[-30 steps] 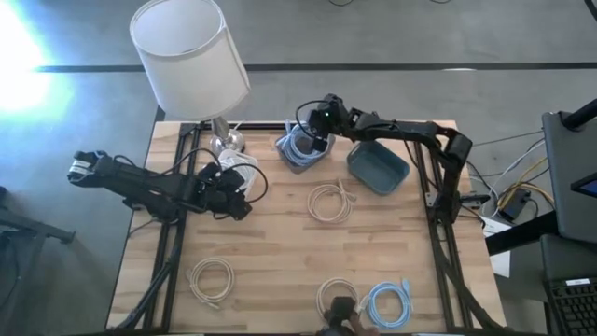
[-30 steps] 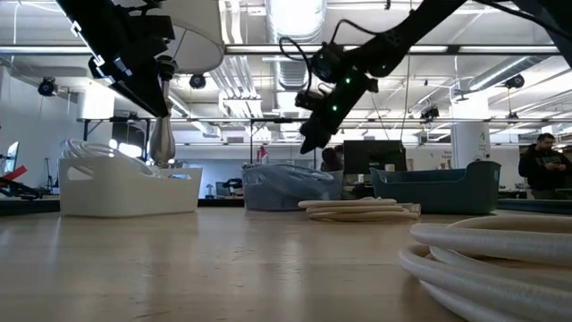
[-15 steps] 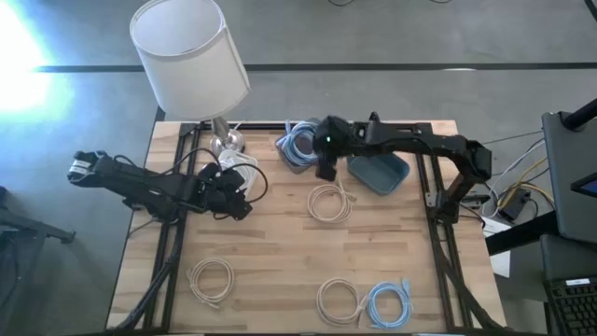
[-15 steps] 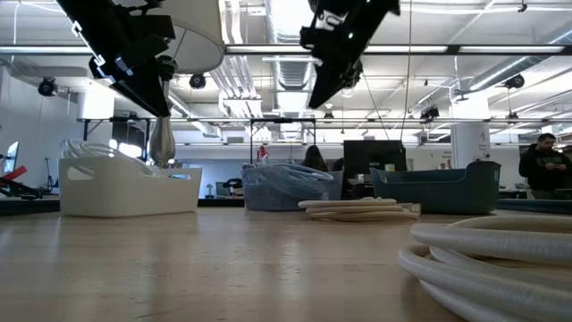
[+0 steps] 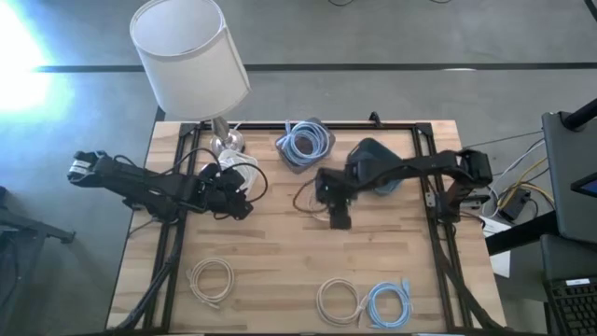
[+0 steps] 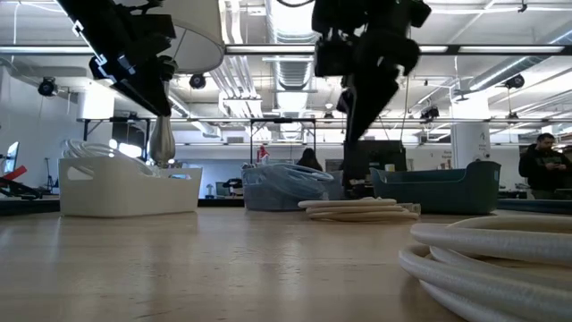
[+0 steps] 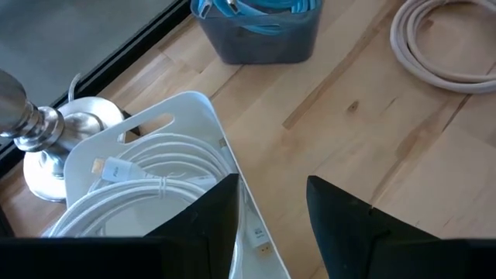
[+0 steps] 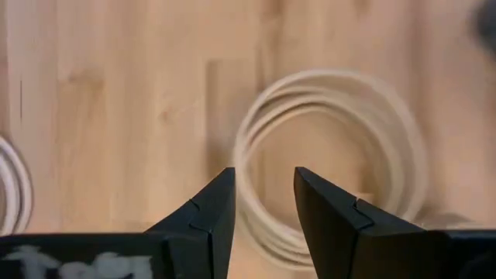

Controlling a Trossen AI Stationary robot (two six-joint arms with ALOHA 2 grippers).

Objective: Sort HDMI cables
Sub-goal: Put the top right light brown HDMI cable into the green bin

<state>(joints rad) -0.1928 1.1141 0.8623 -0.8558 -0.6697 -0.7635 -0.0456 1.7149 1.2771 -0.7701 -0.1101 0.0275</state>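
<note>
My right gripper (image 8: 263,208) hangs open above a beige coiled HDMI cable (image 8: 333,155) that lies flat mid-table; in the high view the arm covers most of that coil (image 5: 300,201). My left gripper (image 7: 271,217) waits open above a white bin (image 7: 194,116) holding a white coil (image 7: 147,186). A light blue coil (image 5: 304,142) lies in a grey bin at the far edge. Three more coils lie flat near the front edge: a pale one (image 5: 211,278), a beige one (image 5: 338,299) and a light blue one (image 5: 389,303).
A dark blue bin (image 5: 378,161) stands right of the grey bin, partly under my right arm. A lamp with a white shade (image 5: 189,54) stands at the far left corner on a metal foot (image 7: 31,124). A person (image 6: 542,165) stands in the room behind.
My right gripper has swung from above the grey bin at the far edge toward the table's near edge, tipping to point more steeply down, and now hangs over the beige coil mid-table.
</note>
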